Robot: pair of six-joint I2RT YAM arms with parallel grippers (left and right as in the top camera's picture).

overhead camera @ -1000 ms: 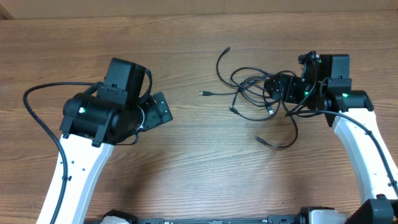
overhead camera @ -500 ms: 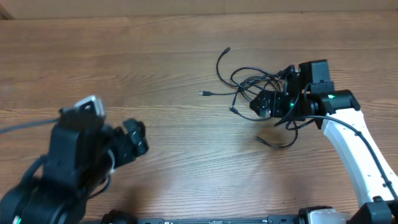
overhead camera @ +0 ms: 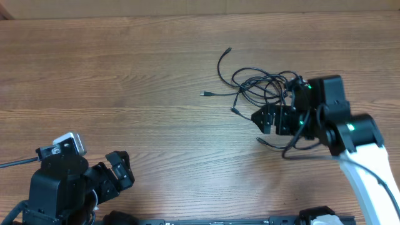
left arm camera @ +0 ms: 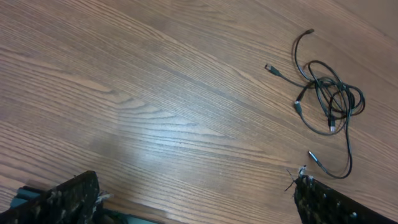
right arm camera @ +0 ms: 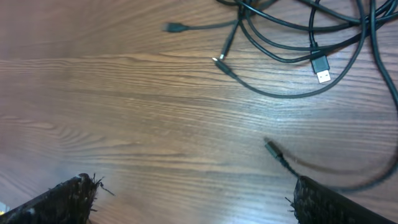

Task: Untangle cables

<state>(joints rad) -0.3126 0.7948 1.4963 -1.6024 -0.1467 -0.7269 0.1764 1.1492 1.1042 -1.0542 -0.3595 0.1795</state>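
The cables (overhead camera: 250, 87) lie in a loose black tangle on the wooden table, right of centre, with plug ends sticking out to the left. My right gripper (overhead camera: 259, 122) hovers open just in front of the tangle, holding nothing. In the right wrist view the cables (right arm camera: 280, 46) cross the top, a silver-tipped plug (right arm camera: 321, 74) among them, and the right gripper (right arm camera: 194, 190) has only bare wood between its fingers. One loose cable end (right arm camera: 273, 149) lies near the right finger. My left gripper (overhead camera: 119, 178) is open at the near left corner. The left wrist view shows the cables (left arm camera: 326, 102) far off, beyond the left gripper (left arm camera: 196, 193).
The wooden table (overhead camera: 125, 75) stretches bare to the left and behind the tangle. A curved cable stretch (overhead camera: 275, 145) lies partly under the right arm. The right arm's own thick cable (overhead camera: 306, 155) runs across the table in front of it.
The left arm has drawn back from mid-table to the near left corner. The right gripper has pulled back off the tangle toward the near edge. The cables lie much as before.
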